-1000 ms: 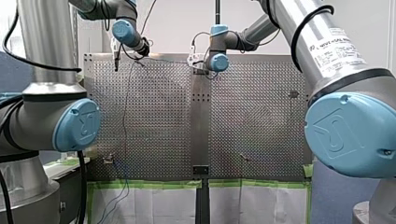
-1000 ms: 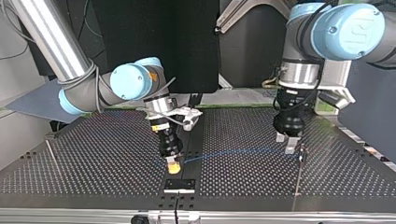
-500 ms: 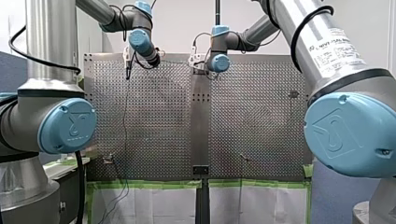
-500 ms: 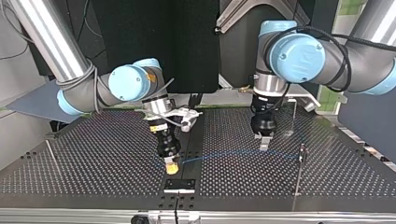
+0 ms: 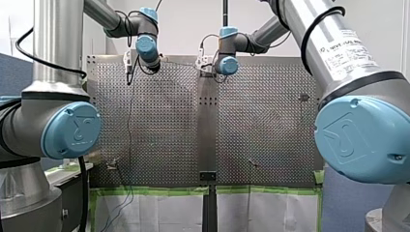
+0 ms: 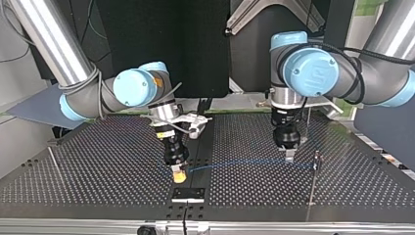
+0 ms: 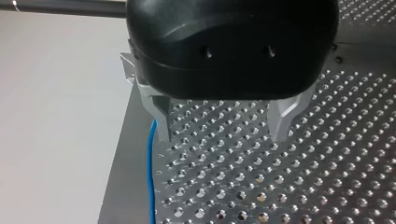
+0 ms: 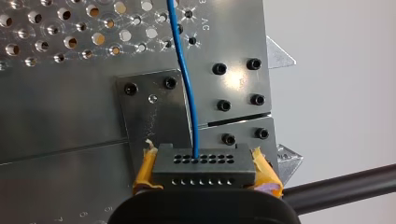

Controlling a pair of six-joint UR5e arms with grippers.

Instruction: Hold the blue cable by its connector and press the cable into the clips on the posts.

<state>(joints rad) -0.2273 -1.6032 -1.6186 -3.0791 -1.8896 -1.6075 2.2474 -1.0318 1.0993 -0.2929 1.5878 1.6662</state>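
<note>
**Perforated table [image 6: 98, 161], far edge: cable-pressing step about to begin.**

The blue cable [image 6: 244, 160] runs along the table edge farthest from the arm bases. Its connector [image 8: 204, 171] is at that edge's middle, clamped between the yellow pads [image 8: 145, 169] of the robot's right gripper [image 6: 180, 175]. From there the cable reaches a post [image 6: 316, 157] toward the left arm's corner. The left gripper [image 7: 220, 127] hangs just beside that post, its metal fingers [image 7: 162, 122] apart and empty, and the cable passes outside one finger. The clip is too small to make out. The next move likely calls for centring the fingers over the cable, then pressing down at the post.
</note>
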